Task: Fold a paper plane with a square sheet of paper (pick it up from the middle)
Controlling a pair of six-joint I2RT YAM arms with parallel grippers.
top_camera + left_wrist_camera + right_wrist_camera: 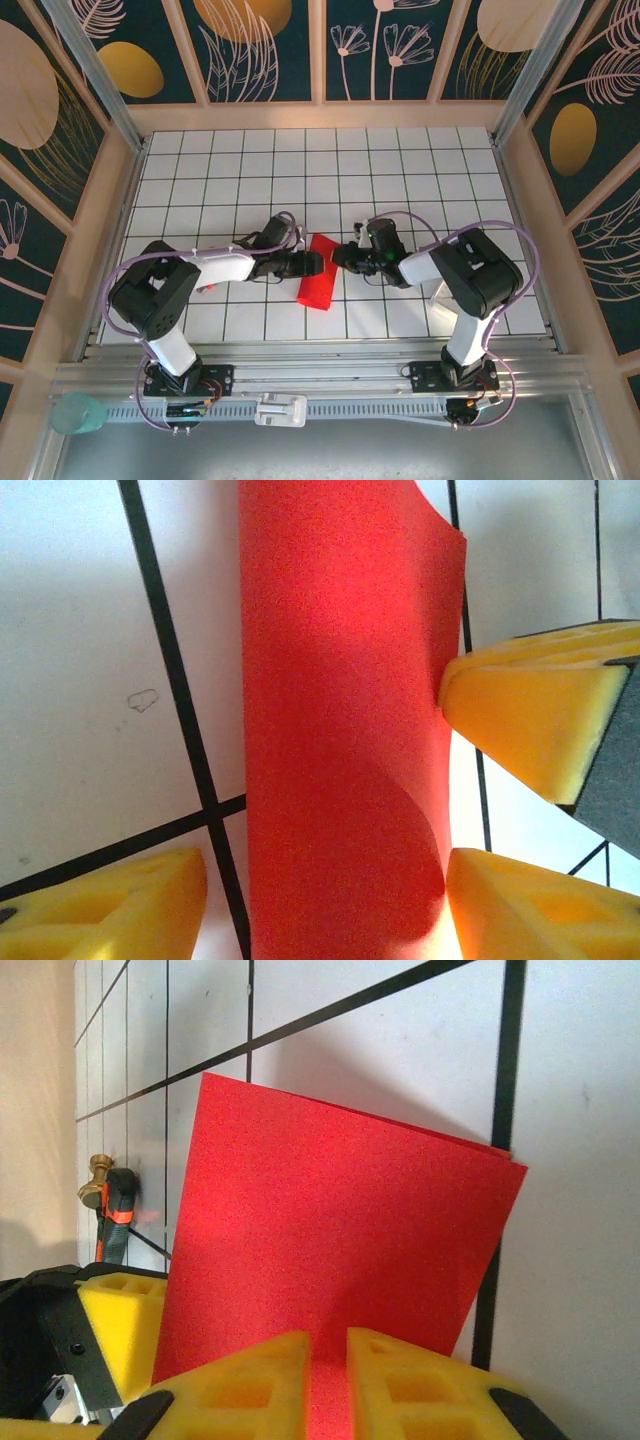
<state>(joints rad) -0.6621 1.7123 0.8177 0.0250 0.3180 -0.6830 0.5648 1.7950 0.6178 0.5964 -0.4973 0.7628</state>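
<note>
**1. Left gripper** (311, 264). It reaches in from your left, low over the white gridded table (250, 180), and meets the left long edge of the red paper. In its wrist view (325, 920) the jaws stand wide apart with the paper running between them. The left pad (110, 910) sits clear of the paper and the right pad (540, 910) touches the paper's right edge. It has hold of nothing.

**2. Red paper** (317, 285). You find it near the middle of the table, between the two grippers. It is folded into a narrow strip whose long axis runs away from the arm bases. In the left wrist view (340, 730) it bows up off the table. In the right wrist view (330, 1230) it stands tilted, with two layers showing at its upper right corner.

**3. Right gripper** (346, 258). It comes in from your right to the paper's right long edge, toward the far end. In its wrist view (328, 1385) the jaws are drawn almost together. The thin slot between them is filled by the paper, which lies behind them.
</note>
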